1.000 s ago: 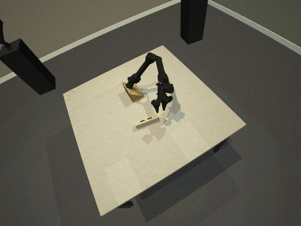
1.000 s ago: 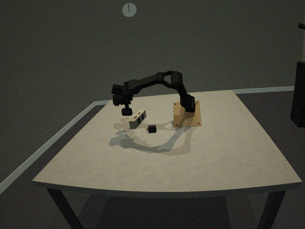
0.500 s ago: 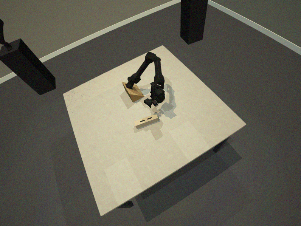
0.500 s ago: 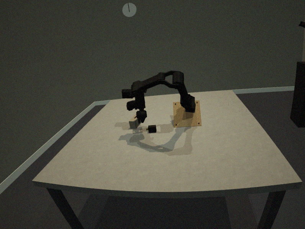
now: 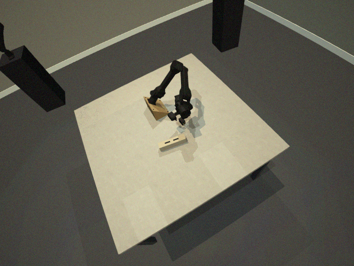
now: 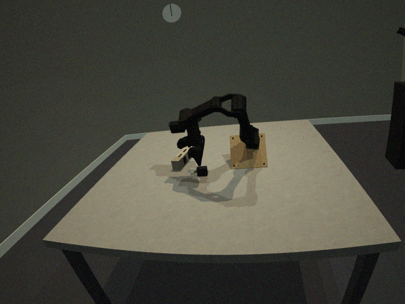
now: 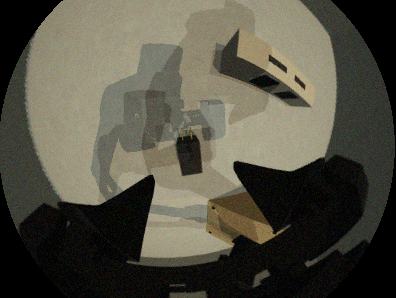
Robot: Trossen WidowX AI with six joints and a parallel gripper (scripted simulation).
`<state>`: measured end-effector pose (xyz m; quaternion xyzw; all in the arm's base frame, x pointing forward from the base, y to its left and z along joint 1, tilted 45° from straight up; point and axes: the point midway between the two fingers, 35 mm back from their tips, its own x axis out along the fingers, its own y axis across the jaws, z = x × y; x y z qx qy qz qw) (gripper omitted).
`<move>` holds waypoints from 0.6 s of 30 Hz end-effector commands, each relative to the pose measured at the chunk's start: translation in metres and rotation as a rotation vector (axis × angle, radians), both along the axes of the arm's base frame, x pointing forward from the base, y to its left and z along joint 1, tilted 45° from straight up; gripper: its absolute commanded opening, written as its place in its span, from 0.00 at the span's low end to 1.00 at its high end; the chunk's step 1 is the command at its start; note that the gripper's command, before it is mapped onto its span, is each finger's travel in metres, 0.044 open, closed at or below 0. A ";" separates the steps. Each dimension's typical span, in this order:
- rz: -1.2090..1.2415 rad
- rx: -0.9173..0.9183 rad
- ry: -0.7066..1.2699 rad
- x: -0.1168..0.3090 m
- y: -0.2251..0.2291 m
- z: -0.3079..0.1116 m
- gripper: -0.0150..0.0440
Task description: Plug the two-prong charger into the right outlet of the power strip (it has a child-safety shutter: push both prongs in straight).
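The black charger lies on the table with its two brass prongs pointing away from the arm's base, up in the wrist view. My gripper is open and empty, pointing down above the charger. In the wrist view the charger shows between and just ahead of the two fingertips. The beige power strip lies beyond the prongs, upper right in the wrist view. It has two dark slots on top and two dark openings in the side facing the charger.
The arm's wooden wedge base stands on the table behind the charger. Dark pillars stand off the table. Arm shadows fall around the charger and strip.
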<state>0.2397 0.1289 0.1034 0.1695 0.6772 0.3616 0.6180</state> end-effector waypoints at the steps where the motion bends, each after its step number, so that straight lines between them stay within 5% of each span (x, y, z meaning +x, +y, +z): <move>1: -0.001 0.009 0.015 -0.004 0.002 -0.001 1.00; 18: -0.001 0.009 0.014 -0.006 0.018 -0.017 1.00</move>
